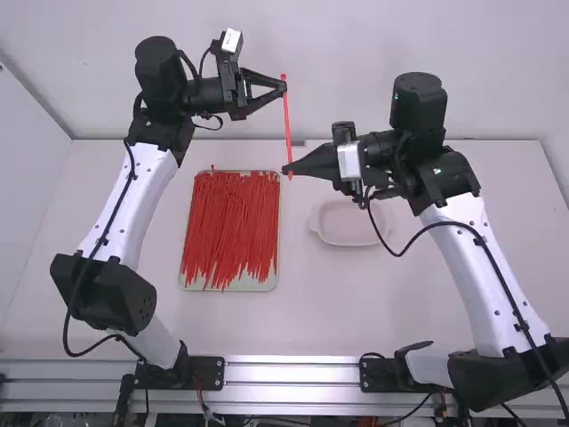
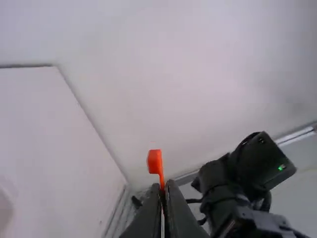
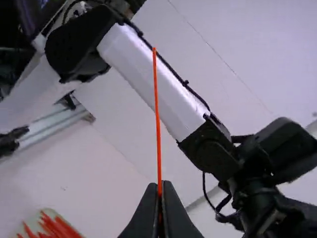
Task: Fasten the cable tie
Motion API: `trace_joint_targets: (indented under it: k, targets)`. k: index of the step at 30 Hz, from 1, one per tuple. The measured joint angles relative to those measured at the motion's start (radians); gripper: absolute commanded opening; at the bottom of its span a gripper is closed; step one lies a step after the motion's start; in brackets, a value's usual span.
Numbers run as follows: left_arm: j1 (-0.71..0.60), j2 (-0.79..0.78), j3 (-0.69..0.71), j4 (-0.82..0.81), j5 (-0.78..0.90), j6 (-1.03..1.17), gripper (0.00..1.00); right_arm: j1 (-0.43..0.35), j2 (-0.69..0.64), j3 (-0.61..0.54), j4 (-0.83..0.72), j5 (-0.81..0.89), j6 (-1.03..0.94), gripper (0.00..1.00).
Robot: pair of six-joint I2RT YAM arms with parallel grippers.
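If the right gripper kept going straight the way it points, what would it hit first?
Probably the left arm's white link. The right gripper, shut on the cable tie, aims toward it, though depth is unclear.

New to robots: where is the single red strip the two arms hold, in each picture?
High view: the cable tie stands upright, upper middle, left gripper at its top, right gripper at its bottom.
Left wrist view: its orange end pokes past the left gripper.
Right wrist view: a thin line leading away from the right gripper.
Landmark: the tray of ties, high and right wrist views.
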Motion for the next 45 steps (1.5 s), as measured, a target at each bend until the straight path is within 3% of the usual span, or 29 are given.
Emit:
trace_joint_targets:
  k: [7, 11, 14, 22, 27, 36, 45]
  targets:
    - [0.000, 0.000, 0.000, -0.044, 0.000, 0.266, 0.02, -0.007, 0.000, 0.000, 0.035, -0.011, 0.116, 0.00]
    - [0.000, 0.000, 0.000, -0.051, 0.003, 0.411, 0.02, 0.005, 0.005, 0.000, 0.262, -0.003, 0.267, 0.00]
    - [0.000, 0.000, 0.000, -0.046, 0.012, 0.507, 0.02, 0.021, 0.007, 0.000, 0.467, 0.056, 0.499, 0.00]
    - [0.000, 0.000, 0.000, -0.043, 0.010, 0.697, 0.02, 0.025, 0.008, 0.000, 0.671, 0.265, 0.999, 0.00]
    - [0.000, 0.000, 0.000, -0.049, -0.017, 0.879, 0.02, 0.005, 0.008, 0.000, 0.543, 0.344, 1.291, 0.00]
    - [0.024, 0.000, 0.000, 0.032, -0.014, 1.056, 0.02, 0.034, 0.008, 0.000, 0.189, 0.360, 1.328, 0.00]
    - [0.049, 0.000, 0.000, 0.216, 0.108, 1.092, 0.02, 0.060, 0.008, -0.012, 0.220, 0.379, 1.366, 0.00]
